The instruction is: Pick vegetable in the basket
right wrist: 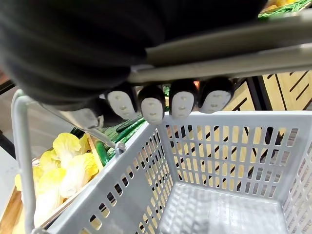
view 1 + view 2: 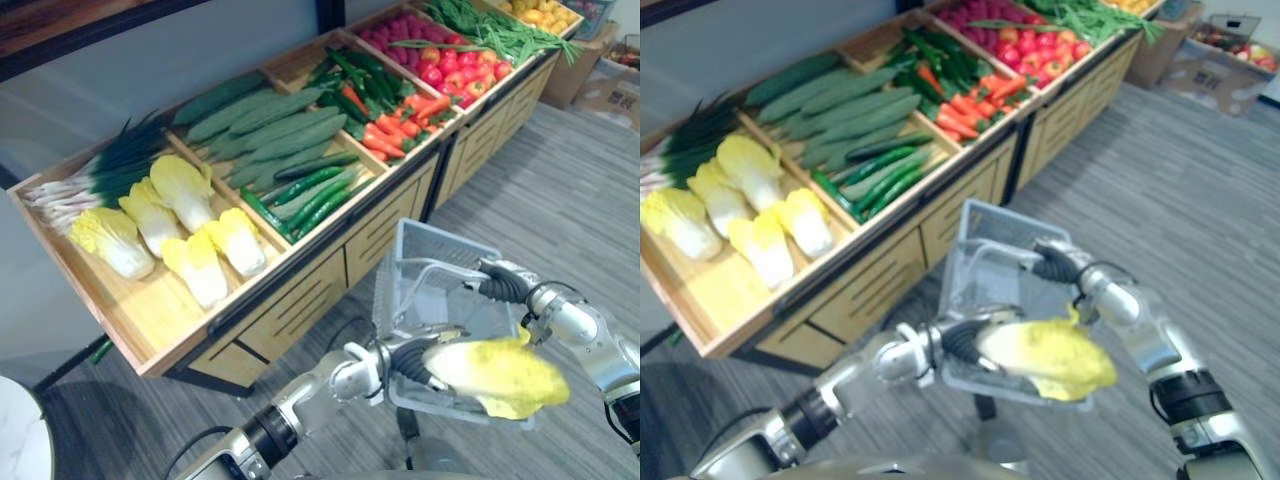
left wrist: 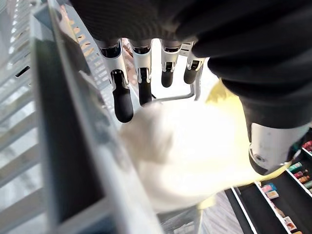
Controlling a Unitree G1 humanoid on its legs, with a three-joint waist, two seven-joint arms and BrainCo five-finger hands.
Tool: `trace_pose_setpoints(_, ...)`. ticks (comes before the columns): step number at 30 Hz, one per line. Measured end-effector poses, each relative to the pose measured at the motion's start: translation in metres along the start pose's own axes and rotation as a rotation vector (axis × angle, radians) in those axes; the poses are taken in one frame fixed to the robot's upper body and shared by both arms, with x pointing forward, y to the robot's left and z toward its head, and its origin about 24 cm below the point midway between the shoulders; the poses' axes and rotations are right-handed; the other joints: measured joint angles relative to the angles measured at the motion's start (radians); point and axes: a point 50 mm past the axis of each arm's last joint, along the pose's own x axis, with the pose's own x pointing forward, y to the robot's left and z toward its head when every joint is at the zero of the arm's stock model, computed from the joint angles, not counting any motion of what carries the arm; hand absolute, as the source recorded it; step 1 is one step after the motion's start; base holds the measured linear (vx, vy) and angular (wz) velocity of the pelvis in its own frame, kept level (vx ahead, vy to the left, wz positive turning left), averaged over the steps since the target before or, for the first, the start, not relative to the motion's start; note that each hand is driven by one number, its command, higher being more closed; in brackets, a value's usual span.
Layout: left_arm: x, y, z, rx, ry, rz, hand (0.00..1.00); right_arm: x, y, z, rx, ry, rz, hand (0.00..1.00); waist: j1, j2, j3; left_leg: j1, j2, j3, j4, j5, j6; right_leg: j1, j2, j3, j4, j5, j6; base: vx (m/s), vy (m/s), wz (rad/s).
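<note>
My left hand is opening around a pale yellow napa cabbage, which hangs over the near rim of the grey plastic basket. In the left wrist view its fingers lie along the cabbage, right beside the basket wall. My right hand is curled round the basket's metal handle and holds the basket up in front of the shelf. The basket's inside is bare in the right wrist view.
A long wooden display shelf runs along the left. It holds more cabbages, green onions, cucumbers, carrots and tomatoes. Cardboard boxes stand at the far right on grey floor.
</note>
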Motion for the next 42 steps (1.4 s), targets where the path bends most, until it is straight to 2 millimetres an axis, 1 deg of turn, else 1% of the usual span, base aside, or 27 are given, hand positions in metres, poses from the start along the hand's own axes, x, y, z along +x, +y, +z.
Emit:
trace_pose_setpoints(6,0.001,0.001,0.001,-0.002,-0.002,0.005,0.0,-0.001,0.002,-0.004,0.003,0.021,0.012,1.0,-0.001,-0.011,-0.002,0.001,-0.013,-0.023,-0.021,0.018,0.007,0.004,-0.008,-0.015,0.0,-0.002,0.002,-0.04,-0.023,0.1)
trace_pose_setpoints(12,0.001,0.001,0.001,-0.002,-0.003,0.005,0.0,-0.002,0.002,-0.005,0.004,0.028,0.009,1.0,-0.002,-0.012,-0.002,0.002,-0.021,-0.044,-0.032,0.022,0.012,0.014,-0.017,-0.027,0.001,-0.006,0.008,-0.05,-0.019,0.1)
trace_pose_setpoints(15,0.001,0.003,0.005,0.003,-0.02,0.015,0.0,-0.002,0.001,-0.006,0.004,0.03,0.005,1.0,-0.001,-0.012,-0.002,0.003,-0.022,-0.046,-0.033,0.022,0.012,0.015,-0.019,-0.03,0.001,-0.007,0.009,-0.04,-0.021,0.04)
trace_pose_setpoints(18,0.0,0.012,0.02,0.017,-0.086,0.044,0.0,-0.007,0.002,-0.012,0.002,0.063,-0.01,1.0,0.001,-0.011,-0.003,0.001,-0.022,-0.055,-0.032,0.022,0.012,0.02,-0.021,-0.045,0.002,-0.008,0.011,-0.03,-0.023,0.1)
trace_pose_setpoints(20,-0.002,0.022,0.04,-0.017,-0.184,0.072,0.0,-0.012,0.007,-0.024,0.014,0.124,-0.016,1.0,0.0,-0.011,-0.003,-0.001,-0.019,-0.081,-0.032,0.023,0.013,0.037,-0.025,-0.064,0.002,-0.012,0.016,-0.03,-0.025,0.27)
trace_pose_setpoints(21,-0.003,0.025,0.046,-0.027,-0.214,0.077,0.0,-0.014,0.009,-0.028,0.015,0.148,-0.015,1.0,0.001,-0.01,-0.004,-0.001,-0.019,-0.085,-0.032,0.022,0.013,0.041,-0.026,-0.069,0.002,-0.014,0.018,-0.06,-0.022,0.39)
trace_pose_setpoints(22,-0.009,0.028,0.058,-0.051,-0.279,0.071,0.0,-0.019,0.012,-0.04,0.049,0.206,-0.024,1.0,0.001,-0.009,-0.005,-0.005,-0.02,-0.106,-0.034,0.022,0.013,0.05,-0.034,-0.088,0.004,-0.022,0.022,-0.04,-0.012,0.32)
trace_pose_setpoints(24,-0.017,0.029,0.069,-0.082,-0.353,0.028,0.0,-0.024,0.016,-0.051,0.077,0.272,-0.034,1.0,0.002,-0.008,-0.006,-0.011,-0.02,-0.123,-0.034,0.022,0.015,0.051,-0.039,-0.108,0.015,-0.031,0.022,-0.05,-0.022,0.36)
trace_pose_setpoints(25,-0.026,0.03,0.075,-0.121,-0.404,-0.024,0.0,-0.028,0.021,-0.06,0.099,0.323,-0.05,1.0,0.004,-0.005,-0.009,-0.017,-0.02,-0.134,-0.035,0.022,0.015,0.051,-0.043,-0.121,0.022,-0.036,0.022,-0.04,-0.027,0.36)
trace_pose_setpoints(26,-0.035,0.031,0.078,-0.162,-0.431,-0.065,0.0,-0.033,0.025,-0.068,0.131,0.371,-0.073,1.0,0.008,-0.001,-0.012,-0.022,-0.02,-0.143,-0.035,0.025,0.019,0.052,-0.046,-0.135,0.023,-0.036,0.022,-0.03,-0.023,0.32)
trace_pose_setpoints(27,-0.04,0.032,0.078,-0.18,-0.439,-0.079,0.0,-0.036,0.027,-0.073,0.152,0.397,-0.084,1.0,0.013,0.001,-0.014,-0.025,-0.021,-0.152,-0.035,0.027,0.022,0.053,-0.048,-0.14,0.023,-0.036,0.022,-0.03,-0.022,0.31)
trace_pose_setpoints(29,-0.056,0.038,0.075,-0.235,-0.44,-0.122,0.0,-0.057,0.041,-0.092,0.243,0.522,-0.155,1.0,0.028,0.011,-0.023,-0.039,-0.023,-0.186,-0.037,0.034,0.029,0.06,-0.058,-0.179,0.023,-0.037,0.023,-0.02,-0.022,0.43)
trace_pose_setpoints(30,-0.06,0.039,0.074,-0.25,-0.437,-0.132,0.0,-0.063,0.046,-0.097,0.269,0.556,-0.172,1.0,0.03,0.013,-0.024,-0.039,-0.023,-0.191,-0.039,0.035,0.031,0.067,-0.061,-0.191,0.023,-0.038,0.025,-0.02,-0.015,0.52)
trace_pose_setpoints(31,-0.067,0.041,0.072,-0.292,-0.432,-0.145,0.0,-0.074,0.058,-0.106,0.318,0.622,-0.193,1.0,0.034,0.018,-0.036,-0.039,-0.028,-0.215,-0.052,0.04,0.03,0.076,-0.068,-0.215,0.023,-0.044,0.029,-0.02,-0.009,0.47)
trace_pose_setpoints(32,-0.07,0.042,0.072,-0.311,-0.43,-0.149,0.0,-0.08,0.063,-0.109,0.342,0.654,-0.2,1.0,0.035,0.019,-0.044,-0.042,-0.03,-0.226,-0.056,0.042,0.029,0.079,-0.07,-0.226,0.024,-0.046,0.031,-0.01,-0.005,0.62)
trace_pose_setpoints(33,-0.077,0.045,0.071,-0.346,-0.429,-0.148,0.0,-0.092,0.075,-0.115,0.393,0.716,-0.227,1.0,0.039,0.022,-0.054,-0.051,-0.032,-0.25,-0.059,0.045,0.033,0.086,-0.076,-0.25,0.024,-0.048,0.033,0.0,-0.008,0.54)
trace_pose_setpoints(34,-0.085,0.05,0.071,-0.377,-0.426,-0.12,0.0,-0.104,0.087,-0.12,0.45,0.776,-0.259,1.0,0.052,0.022,-0.061,-0.054,-0.037,-0.268,-0.069,0.051,0.038,0.09,-0.081,-0.269,0.024,-0.049,0.034,-0.01,-0.008,0.49)
trace_pose_setpoints(35,-0.089,0.052,0.07,-0.39,-0.424,-0.1,0.0,-0.111,0.094,-0.122,0.475,0.808,-0.277,1.0,0.056,0.021,-0.062,-0.056,-0.041,-0.277,-0.073,0.053,0.039,0.092,-0.085,-0.277,0.025,-0.053,0.034,-0.02,-0.004,0.69)
trace_pose_setpoints(36,-0.101,0.057,0.063,-0.452,-0.401,-0.009,0.0,-0.128,0.114,-0.126,0.564,0.895,-0.328,1.0,0.06,0.018,-0.07,-0.076,-0.052,-0.324,-0.084,0.062,0.048,0.096,-0.099,-0.316,0.026,-0.063,0.034,-0.01,0.002,0.67)
trace_pose_setpoints(37,-0.105,0.058,0.059,-0.477,-0.383,0.029,0.0,-0.134,0.122,-0.126,0.599,0.925,-0.348,1.0,0.059,0.025,-0.075,-0.081,-0.054,-0.341,-0.084,0.066,0.05,0.1,-0.103,-0.331,0.026,-0.065,0.036,0.0,0.004,0.75)
trace_pose_setpoints(38,-0.11,0.059,0.055,-0.496,-0.36,0.071,0.0,-0.14,0.13,-0.126,0.627,0.954,-0.361,1.0,0.058,0.02,-0.075,-0.089,-0.057,-0.36,-0.084,0.07,0.053,0.103,-0.106,-0.343,0.026,-0.07,0.037,0.02,-0.01,0.57)
trace_pose_setpoints(39,-0.121,0.061,0.044,-0.536,-0.307,0.18,0.0,-0.15,0.147,-0.125,0.693,1.011,-0.374,1.0,0.058,0.011,-0.08,-0.103,-0.061,-0.388,-0.084,0.075,0.054,0.105,-0.108,-0.363,0.027,-0.079,0.036,0.02,-0.015,0.66)
trace_pose_setpoints(40,-0.131,0.064,0.031,-0.578,-0.247,0.313,0.0,-0.16,0.167,-0.124,0.771,1.081,-0.396,1.0,0.064,0.01,-0.088,-0.114,-0.065,-0.416,-0.084,0.08,0.057,0.11,-0.112,-0.384,0.026,-0.084,0.032,0.03,-0.015,0.63)
trace_pose_setpoints(41,-0.136,0.064,0.022,-0.604,-0.212,0.386,0.0,-0.166,0.176,-0.123,0.796,1.12,-0.4,1.0,0.065,0.009,-0.092,-0.122,-0.068,-0.433,-0.084,0.082,0.058,0.112,-0.114,-0.394,0.026,-0.09,0.03,0.03,-0.004,0.6)
trace_pose_setpoints(42,-0.143,0.063,0.002,-0.661,-0.135,0.547,0.0,-0.176,0.194,-0.12,0.84,1.185,-0.369,1.0,0.08,0.006,-0.095,-0.13,-0.071,-0.457,-0.084,0.086,0.06,0.121,-0.117,-0.412,0.021,-0.093,0.029,0.02,-0.003,0.57)
